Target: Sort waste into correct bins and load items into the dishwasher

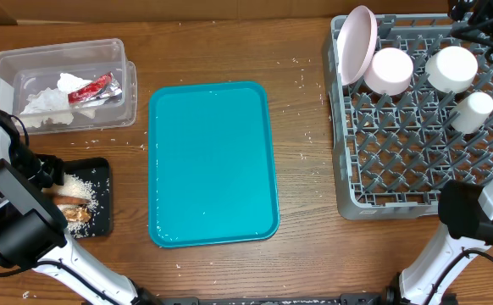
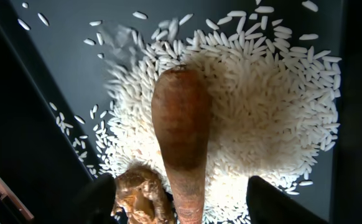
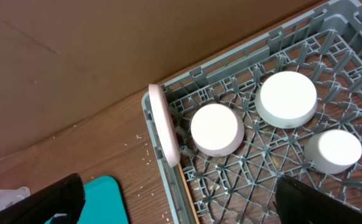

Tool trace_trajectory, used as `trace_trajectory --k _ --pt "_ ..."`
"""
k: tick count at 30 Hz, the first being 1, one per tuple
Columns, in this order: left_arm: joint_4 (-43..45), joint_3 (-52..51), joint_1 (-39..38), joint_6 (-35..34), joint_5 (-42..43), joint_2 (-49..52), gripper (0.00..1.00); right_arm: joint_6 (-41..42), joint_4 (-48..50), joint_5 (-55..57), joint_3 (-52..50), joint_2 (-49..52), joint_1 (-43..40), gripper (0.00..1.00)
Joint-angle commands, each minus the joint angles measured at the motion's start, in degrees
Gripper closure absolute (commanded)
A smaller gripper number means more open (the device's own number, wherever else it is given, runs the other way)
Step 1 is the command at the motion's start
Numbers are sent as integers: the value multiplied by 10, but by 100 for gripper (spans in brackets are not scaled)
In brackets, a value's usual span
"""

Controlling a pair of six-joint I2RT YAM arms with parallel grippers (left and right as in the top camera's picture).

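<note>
A brownish-orange carrot lies on a heap of white rice (image 2: 262, 112) in the black tray (image 2: 63, 74), with a brown nutty chunk (image 2: 140, 196) beside it. My left gripper (image 2: 184, 199) is open just above them, one finger on each side of the carrot with a gap to it; the left finger is close against the chunk. The clear tub (image 1: 9, 76) holds the napkin (image 1: 47, 102) and foil wrapper (image 1: 90, 89). The grey rack (image 1: 399, 169) carries an upright plate (image 1: 357, 42), two bowls (image 1: 388, 70) (image 1: 451, 68) and a cup (image 1: 472, 111). My right gripper (image 3: 181, 211) is open and empty above the rack's back right corner.
A large teal tray (image 1: 213, 161) lies in the middle of the wooden table. Loose rice grains are scattered on the wood around it (image 1: 306, 135). A brown cardboard wall (image 3: 75, 62) stands behind the rack.
</note>
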Motion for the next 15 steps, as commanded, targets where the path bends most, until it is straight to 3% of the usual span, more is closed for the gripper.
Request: trace_trajectory --k 1,8,15 --pt "-4 12 3 14 24 -16 29 -2 1 -3 4 -11 0 0" --pt "-41 119 -2 70 124 -56 28 -2 1 -3 4 -11 0 0" --pt "-36 163 -57 132 183 -225 28 -2 1 -3 4 -11 0 0"
